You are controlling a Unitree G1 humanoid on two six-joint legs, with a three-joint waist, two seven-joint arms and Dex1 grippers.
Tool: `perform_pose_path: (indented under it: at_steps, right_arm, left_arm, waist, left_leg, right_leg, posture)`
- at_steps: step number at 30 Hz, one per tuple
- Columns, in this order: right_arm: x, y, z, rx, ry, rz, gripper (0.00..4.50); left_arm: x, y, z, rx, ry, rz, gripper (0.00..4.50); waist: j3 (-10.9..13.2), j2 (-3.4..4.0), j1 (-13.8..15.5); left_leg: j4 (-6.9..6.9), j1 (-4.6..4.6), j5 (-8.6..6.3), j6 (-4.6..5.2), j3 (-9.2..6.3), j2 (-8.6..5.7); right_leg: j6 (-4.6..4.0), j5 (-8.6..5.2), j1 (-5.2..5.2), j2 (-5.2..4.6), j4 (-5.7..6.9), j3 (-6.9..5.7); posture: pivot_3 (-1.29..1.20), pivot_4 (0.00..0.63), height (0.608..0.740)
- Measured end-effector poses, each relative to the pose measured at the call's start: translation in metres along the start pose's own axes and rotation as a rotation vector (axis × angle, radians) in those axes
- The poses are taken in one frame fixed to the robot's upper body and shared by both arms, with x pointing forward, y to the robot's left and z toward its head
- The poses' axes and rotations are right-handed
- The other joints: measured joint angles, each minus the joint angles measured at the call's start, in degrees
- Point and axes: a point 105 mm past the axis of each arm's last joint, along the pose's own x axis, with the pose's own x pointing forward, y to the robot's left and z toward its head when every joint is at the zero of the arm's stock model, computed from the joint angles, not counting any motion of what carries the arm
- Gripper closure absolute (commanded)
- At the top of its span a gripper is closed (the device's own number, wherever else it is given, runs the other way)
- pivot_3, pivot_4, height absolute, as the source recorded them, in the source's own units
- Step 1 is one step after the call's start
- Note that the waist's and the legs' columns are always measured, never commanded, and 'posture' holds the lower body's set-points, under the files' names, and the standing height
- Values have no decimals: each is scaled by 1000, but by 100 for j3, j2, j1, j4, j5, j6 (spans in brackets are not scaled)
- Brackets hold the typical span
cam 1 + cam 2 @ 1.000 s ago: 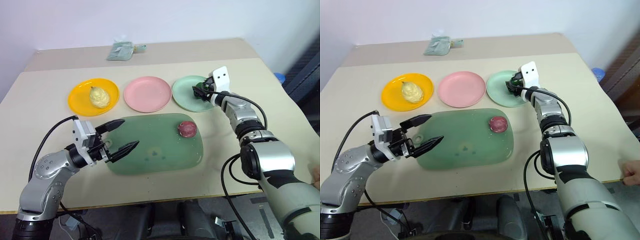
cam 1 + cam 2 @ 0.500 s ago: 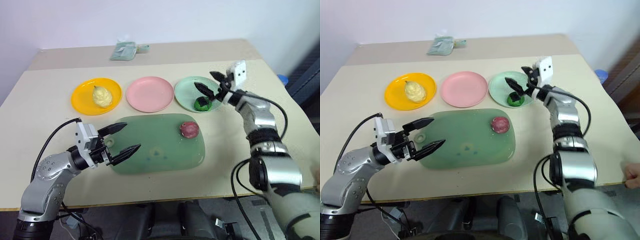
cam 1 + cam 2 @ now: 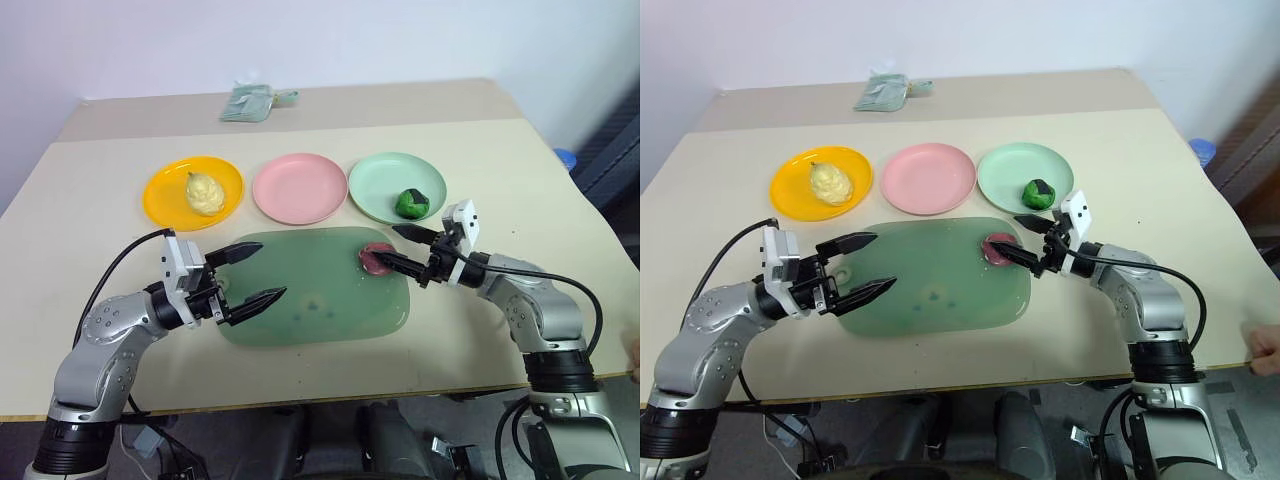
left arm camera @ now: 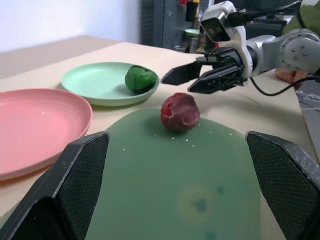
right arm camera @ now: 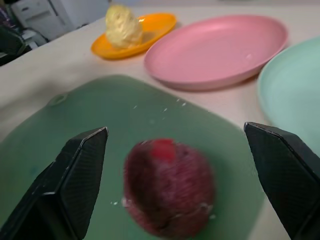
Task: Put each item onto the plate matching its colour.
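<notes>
On a beige table (image 3: 90, 190), three round plates sit in a row along the far side: an orange-yellow plate (image 3: 164, 192) at left carrying the pale yellow bumpy pear-shaped toy (image 3: 203, 191), an empty pink plate (image 3: 298, 187) in the middle, and a mint green plate (image 3: 378, 184) at right with the dark green round toy (image 3: 411, 203) resting near its right, near edge. Just nearer than the plates lies a large translucent green tray (image 3: 310, 300), and the maroon-pink round toy (image 3: 374, 257) sits at the tray's far right corner. The right gripper (image 3: 400, 248) points left toward that toy with its two black fingers spread wide, their tips just beside the toy on its right and not gripping it; the right wrist view looks straight between the parted fingers at the maroon-pink toy. The left gripper (image 3: 251, 273) hovers over the tray's left end, pointing right, its fingers likewise spread apart and holding nothing. A small pale green packet (image 3: 248, 101) lies at the far edge of the table, well apart from the plates.
</notes>
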Motion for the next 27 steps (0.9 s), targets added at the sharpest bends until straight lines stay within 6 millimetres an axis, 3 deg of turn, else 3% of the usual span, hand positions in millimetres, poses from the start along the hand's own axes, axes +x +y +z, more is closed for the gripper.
perform_pose_path:
  at_steps: [10,14,16,22,27]
  right_arm:
    - [9,5,-24,-10,72,1,41]
    - [12,0,-32,8,84,-22,1367]
    - [14,-2,-29,-6,80,-30,2125]
    - [22,-2,-21,-46,58,-27,2125]
    - [57,11,14,-106,-52,33,2125]
  left_arm:
    - [-1,-3,-4,-14,5,8,0]
    - [-4,-6,-7,-24,12,26,0]
    - [-4,-7,-6,-23,12,33,0]
    - [-6,-6,-9,-35,8,79,0]
    - [-8,-1,-11,-45,-17,192,0]
  waist:
    - [0,0,-2]
    - [0,0,-10]
    - [0,0,-9]
    - [0,-1,-9]
    - [-1,0,-46]
  left_leg:
    - [3,0,0,1,0,0]
    - [2,0,0,0,0,0]
    - [2,0,0,0,0,0]
    - [3,0,-1,1,0,0]
    - [1,0,0,-1,0,2]
  right_leg:
    - [0,0,2,0,0,0]
    - [0,0,1,1,0,-1]
    - [0,0,1,1,0,-1]
    - [0,0,2,1,0,-1]
    - [0,0,-3,4,5,0]
  posture:
    - [0,150,740]
    - [0,150,740]
    - [0,150,740]
    - [0,150,740]
    - [0,150,740]
